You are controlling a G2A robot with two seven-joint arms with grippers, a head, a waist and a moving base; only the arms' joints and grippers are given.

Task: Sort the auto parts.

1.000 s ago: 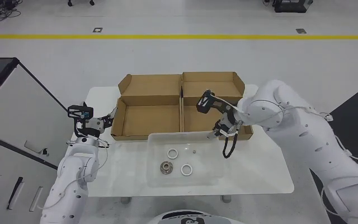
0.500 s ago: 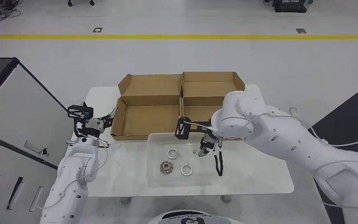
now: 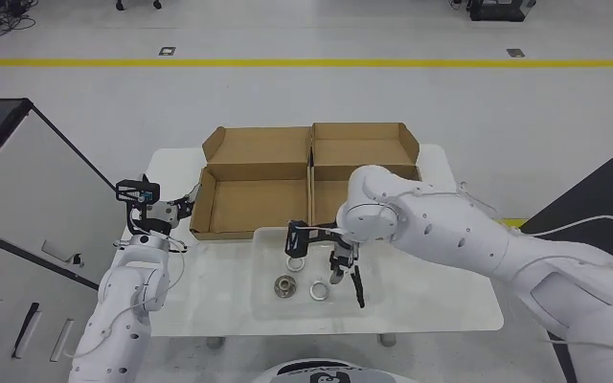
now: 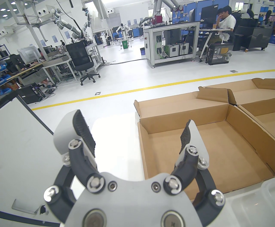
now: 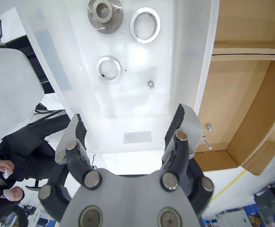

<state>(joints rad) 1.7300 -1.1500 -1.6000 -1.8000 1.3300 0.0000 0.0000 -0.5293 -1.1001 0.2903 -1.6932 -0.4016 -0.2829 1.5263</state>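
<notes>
Sorting stands at an early stage, so you should treat most of the work as outstanding. Note that the right gripper point(image 5: 129, 114) hangs above one end of the clear plastic tray point(image 5: 205, 71) on the white table point(image 3: 450, 306), its jaws apart with nothing between them. Check the tray contents: a grey flanged metal hub point(image 5: 104, 15), a larger silver metal ring point(image 5: 145, 25), a smaller silver metal ring point(image 5: 108, 69) and a small silver bolt point(image 5: 150, 83), all lying apart from one another on the tray floor. Observe that the right-hand brown cardboard box point(image 5: 232, 96), just beside the tray, already holds a short bolt point(image 5: 208, 126) and a slim pin point(image 5: 206, 143) near one corner; judge these as the parts sorted so far. The left-hand brown cardboard box point(image 4: 204, 150) shows bare cardboard on its floor. The left gripper point(image 4: 132, 117) sits beside that box's outer wall, jaws wide apart and holding nothing. You have four parts left to sort. The small silver bolt lies nearest the right gripper and resembles the fasteners already boxed, so it is the likely next pick; the hub and rings probably belong in the other box.
</notes>
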